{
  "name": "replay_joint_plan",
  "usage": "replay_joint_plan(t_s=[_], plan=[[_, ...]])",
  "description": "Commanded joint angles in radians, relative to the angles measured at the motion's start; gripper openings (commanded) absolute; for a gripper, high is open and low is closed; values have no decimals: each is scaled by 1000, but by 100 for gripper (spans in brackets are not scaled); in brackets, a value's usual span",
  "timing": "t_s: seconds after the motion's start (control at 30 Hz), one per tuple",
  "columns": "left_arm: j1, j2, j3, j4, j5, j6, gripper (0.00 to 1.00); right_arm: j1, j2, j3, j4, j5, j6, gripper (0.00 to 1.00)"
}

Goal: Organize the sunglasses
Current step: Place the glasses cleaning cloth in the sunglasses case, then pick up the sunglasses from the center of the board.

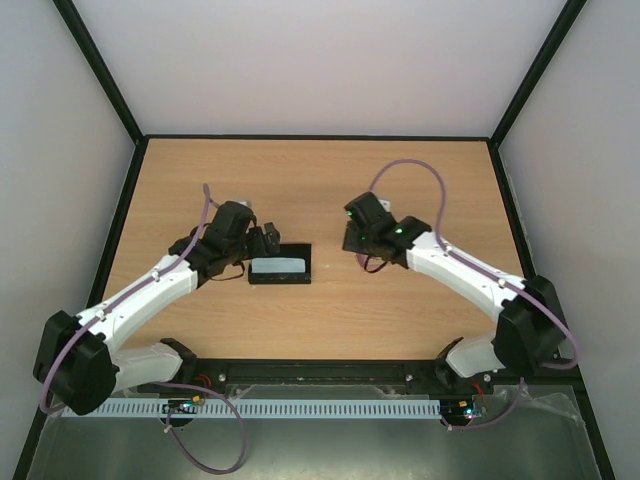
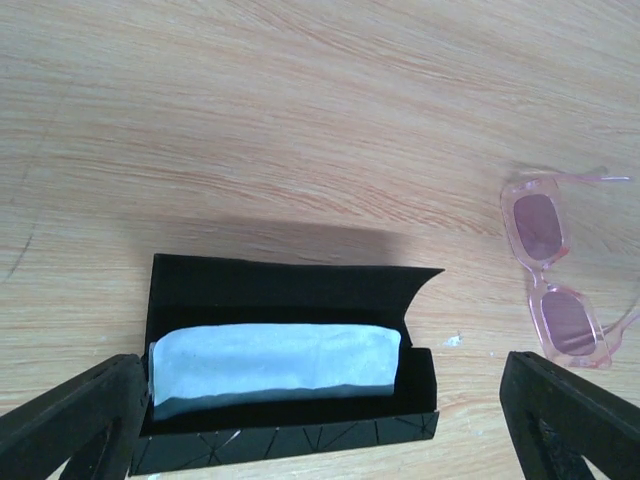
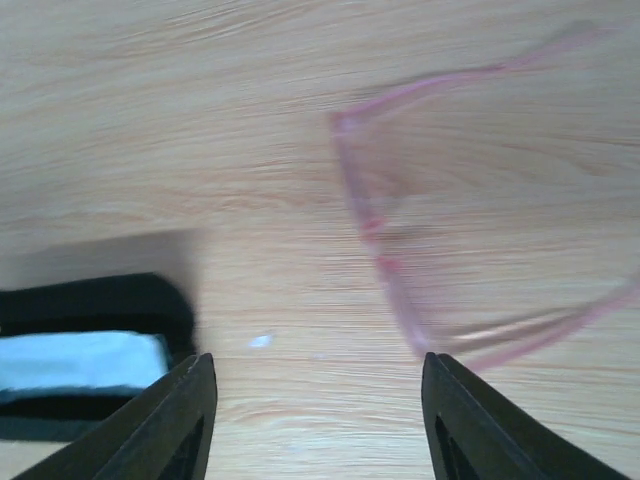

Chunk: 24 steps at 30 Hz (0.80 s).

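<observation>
I have the sunglasses (image 2: 555,285) lying on the bench (image 1: 320,180) to the right of the black case (image 2: 280,290), near it but not touching. Their front runs roughly parallel to the case's short end. Both slim arms look unfolded and point away from the case. The case is open with its lid back, and a light blue cloth (image 2: 275,360) fills the tray.

The left jaws are spread wide and empty, one finger on either side of the case's front edge. The right jaws are also wide and empty, hanging over the sunglasses (image 3: 385,250), which show blurred in that wrist view. From the overhead camera the right wrist hides the glasses from me.

I expect these to weigh almost nothing. The thin translucent frame should be stiff, though it will probably skate across the wood when nudged and twist if pinched off-centre. The lenses look slick and easy to scratch, and the arms and hinges seem the weakest parts.

I would grip across the frame front at the bridge between the lenses, closing gently on the top and bottom rims. The arms likely need folding before the glasses fit beside the cloth.
</observation>
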Motion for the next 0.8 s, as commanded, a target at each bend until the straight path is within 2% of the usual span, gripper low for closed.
replay_joint_plan(t_s=[0.0, 0.17, 0.27, 0.77], plan=[[-1, -31, -8, -59, 20, 17, 99, -88, -90, -87, -95, 49, 54, 58], [-2, -107, -65, -62, 32, 16, 99, -219, -163, -180, -98, 10, 105, 59], [0, -139, -97, -59, 43, 17, 99, -271, -151, -205, -96, -4, 125, 59], [2, -189, -161, 4, 117, 16, 99, -357, -8, -257, 16, -31, 243, 45]])
